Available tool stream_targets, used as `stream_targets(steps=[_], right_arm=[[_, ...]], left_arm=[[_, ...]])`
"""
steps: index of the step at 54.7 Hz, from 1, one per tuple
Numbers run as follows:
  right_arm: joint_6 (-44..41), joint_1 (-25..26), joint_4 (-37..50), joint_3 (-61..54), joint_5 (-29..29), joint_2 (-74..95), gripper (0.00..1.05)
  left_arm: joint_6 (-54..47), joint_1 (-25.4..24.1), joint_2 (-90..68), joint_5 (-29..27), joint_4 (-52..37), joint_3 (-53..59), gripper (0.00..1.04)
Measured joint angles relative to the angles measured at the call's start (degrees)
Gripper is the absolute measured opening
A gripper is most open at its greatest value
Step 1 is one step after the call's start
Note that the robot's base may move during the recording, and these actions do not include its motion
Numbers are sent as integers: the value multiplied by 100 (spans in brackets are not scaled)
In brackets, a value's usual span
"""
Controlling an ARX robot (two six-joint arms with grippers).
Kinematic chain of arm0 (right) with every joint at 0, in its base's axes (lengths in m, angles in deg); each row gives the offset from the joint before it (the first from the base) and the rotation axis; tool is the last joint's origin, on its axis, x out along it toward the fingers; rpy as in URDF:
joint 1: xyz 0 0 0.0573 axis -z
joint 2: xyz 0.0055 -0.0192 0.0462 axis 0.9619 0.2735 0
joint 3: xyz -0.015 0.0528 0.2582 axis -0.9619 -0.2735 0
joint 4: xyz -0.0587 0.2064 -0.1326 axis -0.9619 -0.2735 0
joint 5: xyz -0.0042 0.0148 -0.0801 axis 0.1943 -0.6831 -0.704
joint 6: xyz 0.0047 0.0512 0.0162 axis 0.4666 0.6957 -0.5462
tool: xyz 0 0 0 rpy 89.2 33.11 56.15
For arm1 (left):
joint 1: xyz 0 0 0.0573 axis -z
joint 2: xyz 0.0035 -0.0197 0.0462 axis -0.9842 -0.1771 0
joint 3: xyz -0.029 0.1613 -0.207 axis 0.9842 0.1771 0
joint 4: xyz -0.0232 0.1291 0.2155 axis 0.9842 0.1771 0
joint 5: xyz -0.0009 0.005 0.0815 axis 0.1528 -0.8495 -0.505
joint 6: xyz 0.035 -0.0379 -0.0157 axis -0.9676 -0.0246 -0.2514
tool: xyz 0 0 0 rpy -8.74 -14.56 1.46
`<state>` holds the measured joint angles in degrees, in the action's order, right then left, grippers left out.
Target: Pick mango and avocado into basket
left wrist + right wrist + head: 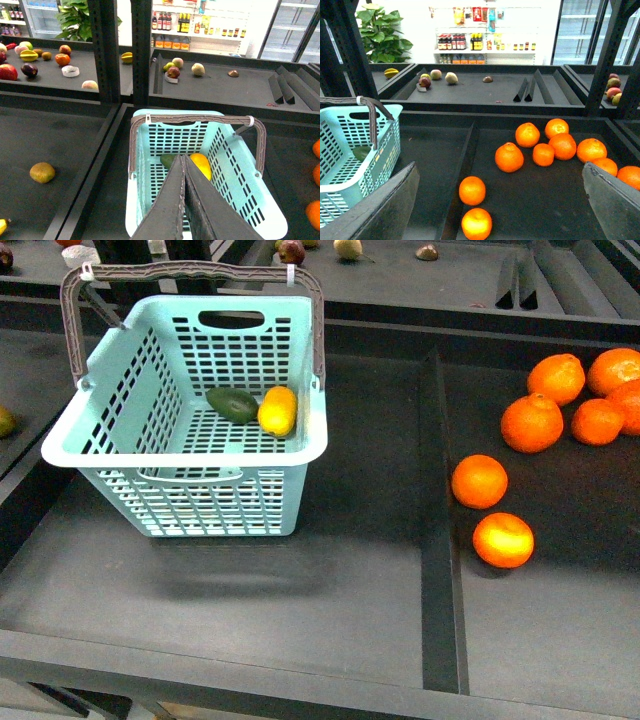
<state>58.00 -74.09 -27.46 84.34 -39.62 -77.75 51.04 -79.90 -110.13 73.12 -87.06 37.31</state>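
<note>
The teal basket [120,430] stands on the dark shelf at the left. The mango [278,410] and the dark green avocado [233,404] lie side by side on its floor. Neither arm shows in the front view. In the left wrist view my left gripper [184,161] is shut and empty, above the basket [240,175], with the mango [201,164] and avocado [167,160] just beyond its tips. In the right wrist view my right gripper [500,200] is open and empty above the oranges; the basket [350,150] is at one side.
Several oranges [531,423] lie on the shelf section at the right, past a raised divider [438,510]. They also show in the right wrist view [509,156]. The basket's brown handle [190,275] stands upright. More fruit lies on the rear shelves [30,55].
</note>
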Motion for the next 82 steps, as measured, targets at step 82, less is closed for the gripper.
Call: stream_targets(steps=[82], right_arm=[[0, 0, 0, 0, 2, 0, 97]], left_arm=[[-79, 2, 5101, -9, 3209, 1757, 3]])
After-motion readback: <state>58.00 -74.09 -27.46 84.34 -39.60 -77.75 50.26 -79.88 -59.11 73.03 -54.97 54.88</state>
